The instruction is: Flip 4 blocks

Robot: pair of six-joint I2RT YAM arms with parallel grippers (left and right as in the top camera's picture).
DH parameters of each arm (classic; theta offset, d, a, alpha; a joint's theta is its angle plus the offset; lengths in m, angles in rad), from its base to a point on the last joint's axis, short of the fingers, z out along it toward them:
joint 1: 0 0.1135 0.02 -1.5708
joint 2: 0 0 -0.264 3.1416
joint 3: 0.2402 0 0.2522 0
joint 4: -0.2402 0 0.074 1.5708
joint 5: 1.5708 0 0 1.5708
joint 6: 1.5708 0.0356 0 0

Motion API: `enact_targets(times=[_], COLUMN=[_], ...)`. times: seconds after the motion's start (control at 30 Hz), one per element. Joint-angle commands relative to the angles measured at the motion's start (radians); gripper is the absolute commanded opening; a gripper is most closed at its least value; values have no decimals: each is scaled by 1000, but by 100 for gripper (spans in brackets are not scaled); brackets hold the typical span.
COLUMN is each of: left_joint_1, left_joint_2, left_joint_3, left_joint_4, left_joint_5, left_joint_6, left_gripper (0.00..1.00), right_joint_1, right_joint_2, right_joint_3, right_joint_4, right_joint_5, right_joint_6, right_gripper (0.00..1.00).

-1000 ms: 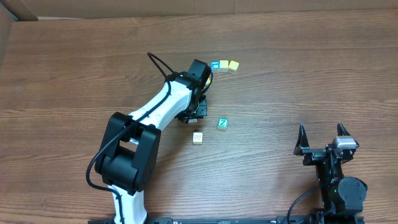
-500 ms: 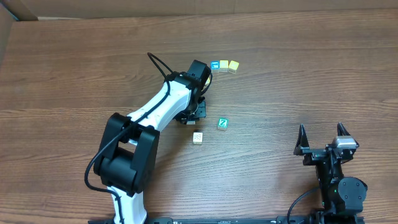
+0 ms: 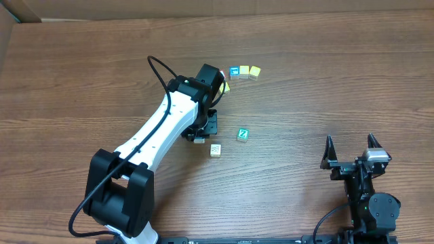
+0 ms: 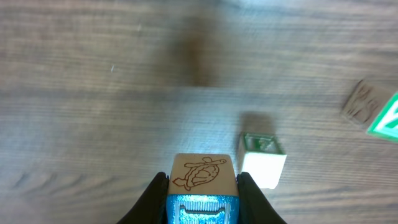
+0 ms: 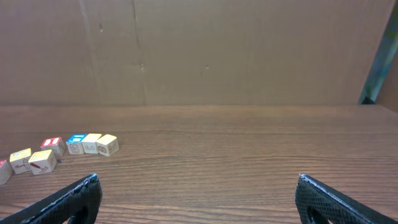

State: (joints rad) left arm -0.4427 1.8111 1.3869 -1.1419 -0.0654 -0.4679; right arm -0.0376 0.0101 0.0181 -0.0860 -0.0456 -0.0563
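Tabletop (image 3: 81,61): brown wood-grain laminate, matte. Cardboard wall behind it in the right wrist view.

Blocks are small wooden cubes with printed faces:
- blue-faced block (image 4: 199,172): pale raw-wood top face with a line-drawn turtle, glossy blue face toward the wrist camera. Clamped in the left gripper (image 4: 201,182), one black finger (image 4: 155,194) flat on each side face. It is off the table.
- cream-sided block (image 4: 262,160): green-framed top, plain cream side, standing on the table just beside the held one on the right of the wrist view. Not touching it.
- teal Z block (image 3: 242,134): teal face with a white Z, lying alone right of the left gripper.
- pale patterned block (image 3: 215,150): light wood with a faint pattern, near the Z block and below-left of it. They are apart.
- Row of three cubes (image 3: 245,71) at the far side, one blue then two yellow, touching edge to edge.

Left arm (image 3: 159,129): white links with black joints, stretched diagonally from the near table edge toward the centre. Its wrist is folded down so the gripper points at the table beside the loose blocks.

Right gripper (image 3: 350,142): parked near the right front edge, well apart from all the blocks. Jaws spread wide, nothing between them, fingers pointing away toward the far wall.
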Motion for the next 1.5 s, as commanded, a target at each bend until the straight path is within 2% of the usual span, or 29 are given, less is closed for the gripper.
enact_targets(times=[0.0,0.43,0.83,1.13,1.47], left_joint_1=[3,3,3,3,3], left_joint_2=[-20,-20,-20,-20,-18], left_joint_3=[15,-31,-182,-196,-235], left_joint_4=[-33,-29,146,175,224], left_joint_5=[-11,33,33,32,23], left_joint_6=[-16,-57,-56,-56,-64], left_gripper=[15,15,17,23,23], right_joint_1=[5,5,5,5,5], right_joint_2=[-7,-7,-7,-7,-7], right_joint_3=[-10,-10,-10,-10,-10], right_joint_4=[6,6,6,6,5], right_joint_5=[-1,-1,-1,-1,-1], right_joint_6=[-4,-4,-4,-4,-4], right_gripper=[100,100,100,100,100])
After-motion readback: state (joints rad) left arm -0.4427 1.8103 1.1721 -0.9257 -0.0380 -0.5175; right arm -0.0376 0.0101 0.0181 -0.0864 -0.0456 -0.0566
